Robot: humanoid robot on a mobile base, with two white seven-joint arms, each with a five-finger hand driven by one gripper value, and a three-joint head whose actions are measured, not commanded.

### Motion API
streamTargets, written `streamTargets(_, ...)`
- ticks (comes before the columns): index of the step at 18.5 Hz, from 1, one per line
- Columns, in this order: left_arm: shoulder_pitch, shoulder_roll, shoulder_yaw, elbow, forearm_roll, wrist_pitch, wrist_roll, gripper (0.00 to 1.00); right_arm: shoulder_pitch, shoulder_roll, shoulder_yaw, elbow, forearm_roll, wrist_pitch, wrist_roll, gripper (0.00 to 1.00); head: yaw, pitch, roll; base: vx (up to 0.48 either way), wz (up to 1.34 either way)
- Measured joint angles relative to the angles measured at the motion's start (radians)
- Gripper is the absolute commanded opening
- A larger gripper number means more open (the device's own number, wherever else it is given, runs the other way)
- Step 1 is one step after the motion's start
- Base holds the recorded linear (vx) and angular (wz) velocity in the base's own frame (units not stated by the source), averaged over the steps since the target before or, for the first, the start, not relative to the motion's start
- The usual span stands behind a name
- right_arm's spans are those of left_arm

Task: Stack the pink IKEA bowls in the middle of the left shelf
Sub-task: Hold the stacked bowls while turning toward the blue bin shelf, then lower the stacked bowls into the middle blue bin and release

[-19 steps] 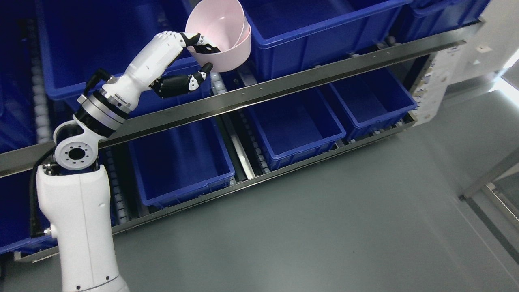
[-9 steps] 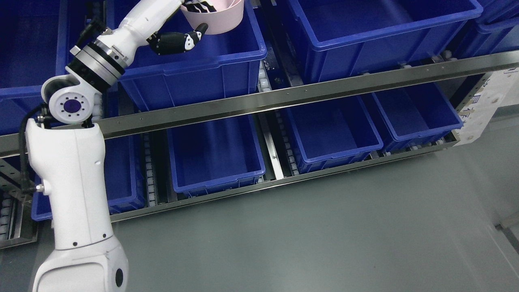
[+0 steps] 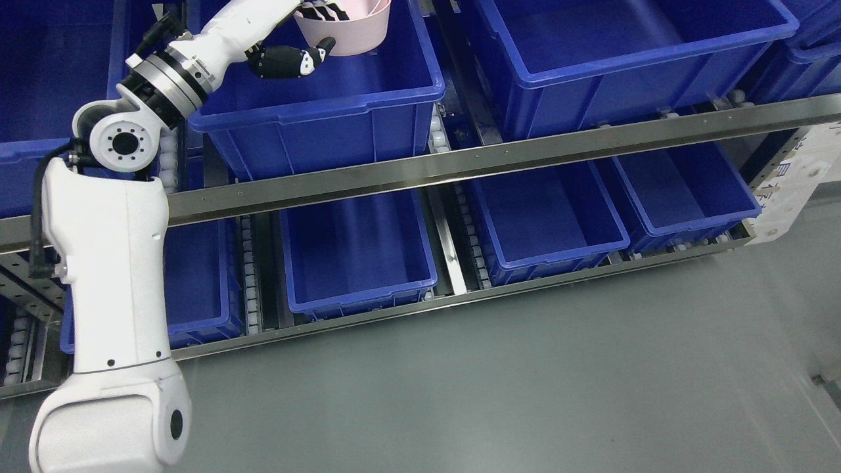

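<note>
- Here, operator, your left arm (image 3: 112,263) rose from the lower left of the head view, white, with its wrist joint turned toward the shelf; the forearm ran up and to the right into the top edge.
- Your left hand (image 3: 309,39) was clamped on the pink bowl (image 3: 351,29); black-and-white fingers (image 3: 322,9) lay over the bowl's rim and inside it, and the thumb (image 3: 295,60) pressed against its outer wall from below.
- The pink bowl sat at the very top of the view, cut off by the edge; it hung over the open mouth of the blue bin (image 3: 328,125) on the middle shelf level; you could not tell whether it was one bowl or several nested, nor whether it touched the bin's floor.
- A second blue bin (image 3: 624,59) stood just to the right of that one, on the same level; both sat behind the steel rail (image 3: 525,154) that ran across the view, tilted slightly up to the right.
- Below the rail, the lower shelf (image 3: 460,299) carried more blue bins side by side, divided by roller tracks; the one under your bowl's bin (image 3: 358,256) showed a bare blue floor.
- The grey floor (image 3: 525,394) filled the lower right of the view.
- Your right arm did not show.
</note>
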Motion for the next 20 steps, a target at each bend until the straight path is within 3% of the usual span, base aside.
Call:
streamTargets(10, -0.084, 0.072, -0.026, 0.18, -0.006, 0.003, 0.078, 0.05, 0.0, 0.0, 0.0, 0.0, 0.0, 0.001, 0.0, 1.0, 0.0, 0.0, 0.0, -0.003, -0.02)
streamTargets(20, -0.15, 0.097, -0.081, 0.387, -0.007, 0.002, 0.196, 0.05, 0.0, 0.0, 0.0, 0.0, 0.0, 0.002, 0.0, 1.0, 0.0, 0.0, 0.0, 0.034, 0.09)
